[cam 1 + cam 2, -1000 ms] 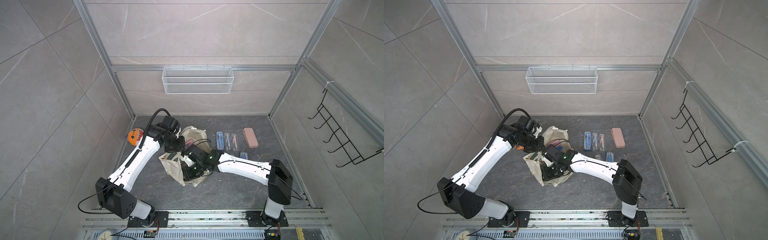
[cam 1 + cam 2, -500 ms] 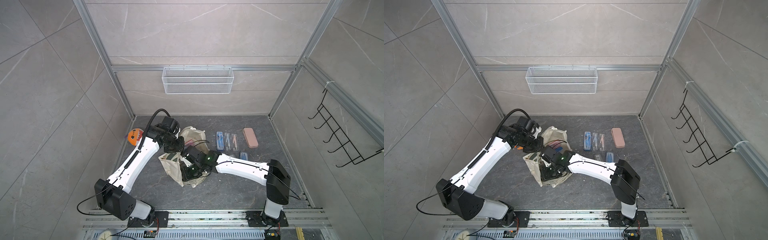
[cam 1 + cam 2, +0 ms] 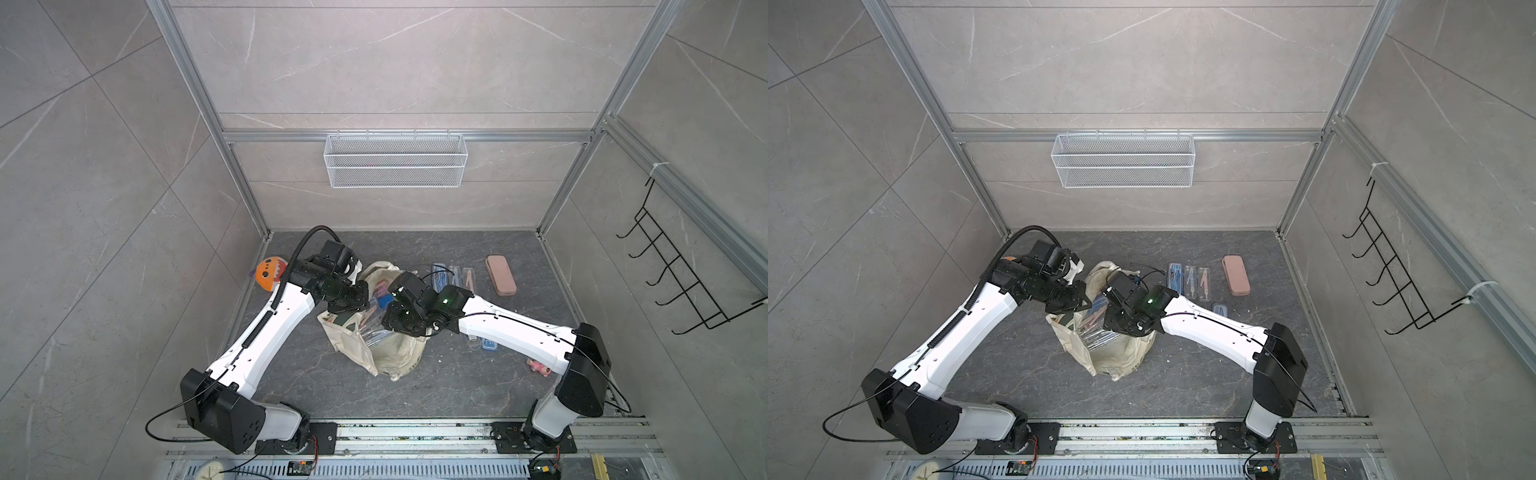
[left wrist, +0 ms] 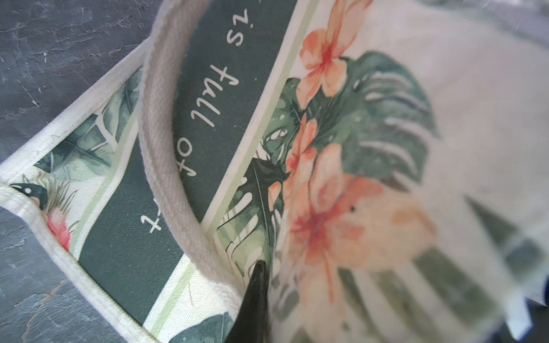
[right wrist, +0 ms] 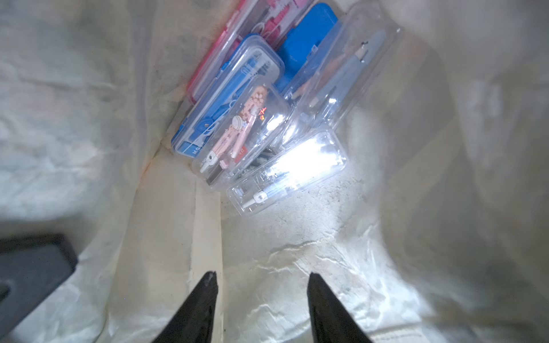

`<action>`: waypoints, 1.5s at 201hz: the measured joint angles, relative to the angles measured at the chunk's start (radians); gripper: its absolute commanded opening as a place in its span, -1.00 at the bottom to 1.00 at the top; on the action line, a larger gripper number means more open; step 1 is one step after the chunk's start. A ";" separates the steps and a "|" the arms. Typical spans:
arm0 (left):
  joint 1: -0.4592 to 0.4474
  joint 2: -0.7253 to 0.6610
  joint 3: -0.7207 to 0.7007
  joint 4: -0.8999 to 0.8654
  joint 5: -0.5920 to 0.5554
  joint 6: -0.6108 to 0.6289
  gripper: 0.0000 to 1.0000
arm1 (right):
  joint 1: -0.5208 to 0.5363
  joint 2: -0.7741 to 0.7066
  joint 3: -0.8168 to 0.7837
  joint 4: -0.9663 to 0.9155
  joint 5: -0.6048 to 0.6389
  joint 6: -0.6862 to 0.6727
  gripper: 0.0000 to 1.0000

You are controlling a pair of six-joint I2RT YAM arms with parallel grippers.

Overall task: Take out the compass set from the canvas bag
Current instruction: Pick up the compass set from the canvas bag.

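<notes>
Far corner by the wall, an orange plush toy (image 3: 269, 274) sits on the dark floor. Pink case (image 3: 500, 281) lies flat well across from it. White wire basket (image 3: 395, 160) hangs on the back wall, black hook rack (image 3: 685, 276) on the side wall.

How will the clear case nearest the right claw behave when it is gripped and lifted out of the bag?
Probably stiff: the clear case keeps straight edges, unlike the crumpled bag. Its glossy lid glares, so it may slip in the right claw. It seems to touch the pink-compass case, which may shift too.
</notes>
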 measured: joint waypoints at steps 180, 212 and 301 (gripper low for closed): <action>-0.019 -0.039 -0.036 0.008 0.012 -0.006 -1.00 | -0.025 0.262 0.007 0.071 0.078 0.561 0.33; -0.022 -0.045 -0.041 0.012 0.013 -0.008 -1.00 | -0.034 0.296 0.014 0.094 0.078 0.588 0.33; -0.022 -0.063 -0.056 0.023 0.008 -0.012 -1.00 | -0.050 0.369 0.064 0.114 0.061 0.566 0.15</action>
